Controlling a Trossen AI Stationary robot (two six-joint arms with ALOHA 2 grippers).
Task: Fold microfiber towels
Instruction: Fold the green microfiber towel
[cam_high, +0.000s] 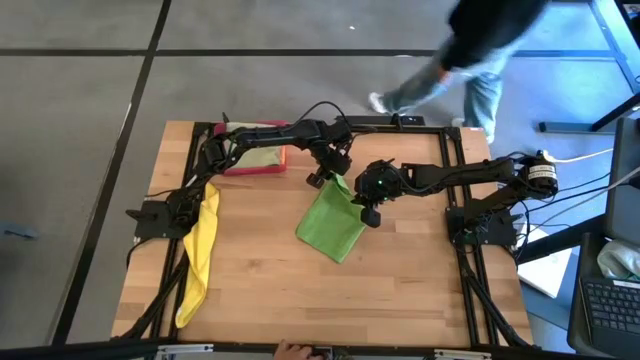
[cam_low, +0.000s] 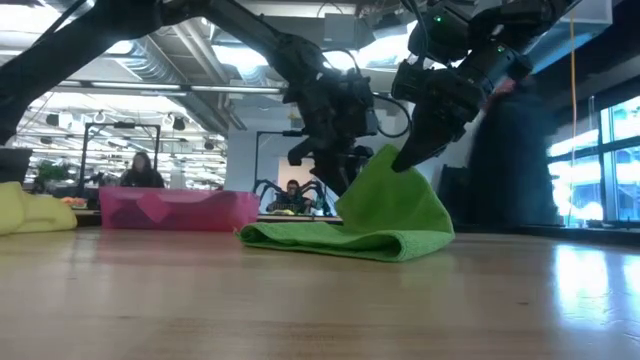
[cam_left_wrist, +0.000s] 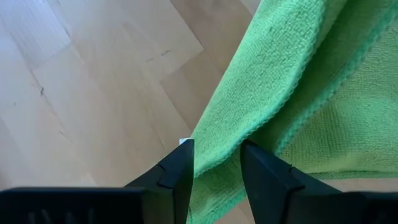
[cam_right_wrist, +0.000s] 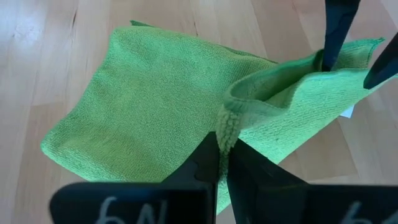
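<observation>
The green towel (cam_high: 334, 226) lies mid-bench, its main body flat on the wood with a fold showing at its near edge in the low view, and one end raised off the surface. The right end effector (cam_right_wrist: 224, 163) is pinched closed on a bunched edge of that raised part. The left end effector (cam_left_wrist: 216, 165) sits at the towel's far corner with its fingers set apart around the hem; they straddle the cloth, but whether they actually clamp it I cannot tell.

So this towel looks partway through a fold: one end is lifted, seemingly to be carried over the rest, and has not yet been laid down or smoothed.

A yellow towel (cam_high: 201, 250) hangs in a long rumpled strip along the left edge of the bench, unfolded. The pink tray (cam_high: 262, 160) at the back holds a pale olive cloth (cam_high: 256, 154), partly hidden by the left arm; its folded state is unclear.

Judging from this, most of the job remains: the green fold to finish and the yellow towel not yet started.
</observation>
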